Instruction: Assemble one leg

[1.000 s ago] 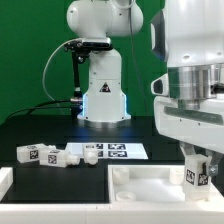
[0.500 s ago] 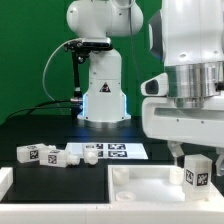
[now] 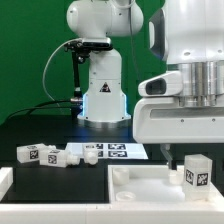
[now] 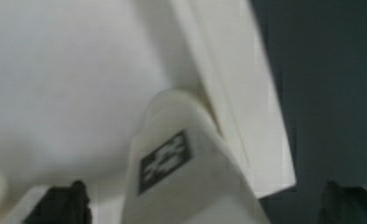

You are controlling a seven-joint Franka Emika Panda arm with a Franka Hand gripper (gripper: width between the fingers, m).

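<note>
A white leg point(image 3: 196, 172) with a black-and-white tag stands upright at a corner of the large white rimmed panel point(image 3: 140, 192), at the exterior view's right. My gripper point(image 3: 195, 148) hangs just above it, open, with one finger tip point(image 3: 168, 152) showing beside the leg's top. In the wrist view the leg point(image 4: 176, 150) lies between my two dark fingertips point(image 4: 64, 203), which stand wide apart and do not touch it; the gripper point(image 4: 206, 208) holds nothing.
Several more white legs point(image 3: 40, 154) lie on the black table at the exterior view's left. The marker board point(image 3: 112, 151) lies behind the panel. A white robot base point(image 3: 103, 95) stands at the back. A white rim point(image 3: 5, 186) shows at the lower left.
My gripper has let go of the leg and stayed at about the same height; the leg stays standing on the panel.
</note>
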